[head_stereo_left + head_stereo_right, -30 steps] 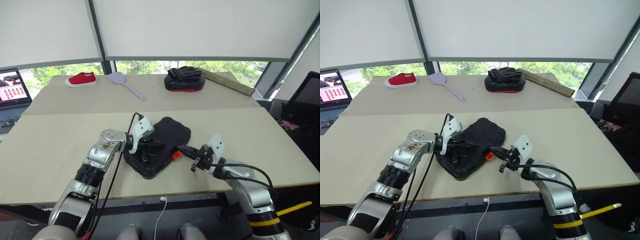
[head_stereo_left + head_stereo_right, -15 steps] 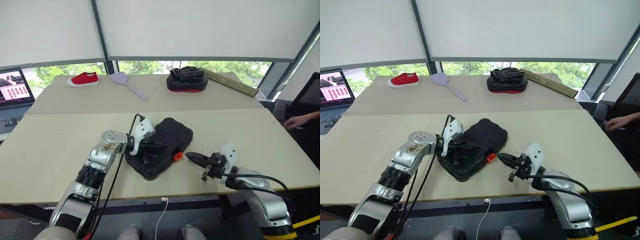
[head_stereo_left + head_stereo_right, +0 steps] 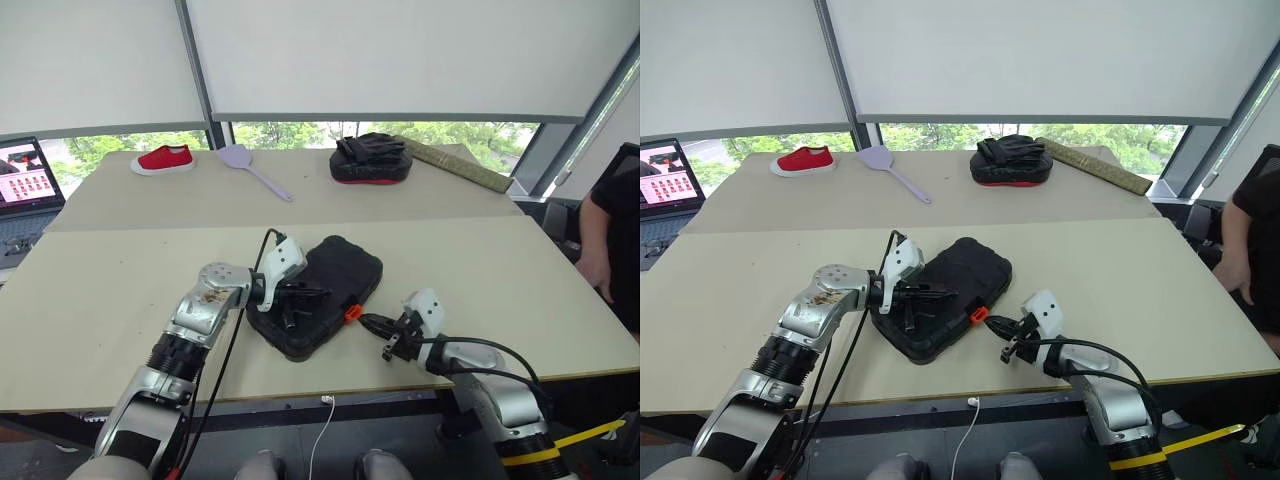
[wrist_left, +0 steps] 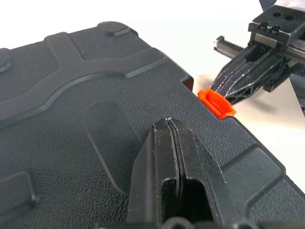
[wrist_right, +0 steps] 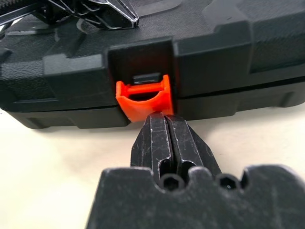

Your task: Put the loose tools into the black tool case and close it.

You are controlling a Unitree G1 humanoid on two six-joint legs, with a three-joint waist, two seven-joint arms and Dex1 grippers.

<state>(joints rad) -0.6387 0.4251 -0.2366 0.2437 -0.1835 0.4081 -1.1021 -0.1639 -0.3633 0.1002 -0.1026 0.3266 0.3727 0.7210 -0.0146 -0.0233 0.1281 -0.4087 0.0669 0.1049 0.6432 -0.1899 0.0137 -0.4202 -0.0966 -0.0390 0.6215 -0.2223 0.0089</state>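
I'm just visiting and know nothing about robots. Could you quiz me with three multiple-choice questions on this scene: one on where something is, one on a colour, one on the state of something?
1. Where is the left gripper?
A. on the lid of the black tool case
B. beside the red shoe
C. on the lilac spatula

2. What colour is the case's latch?
A. blue
B. orange
C. white

3. How is the case?
A. wide open
B. half open
C. lid down

Answers:
1 A: its shut fingers lie on the ribbed lid.
2 B: the small tab is orange, with the right gripper shut at it.
3 C: both shells meet and no recesses show.
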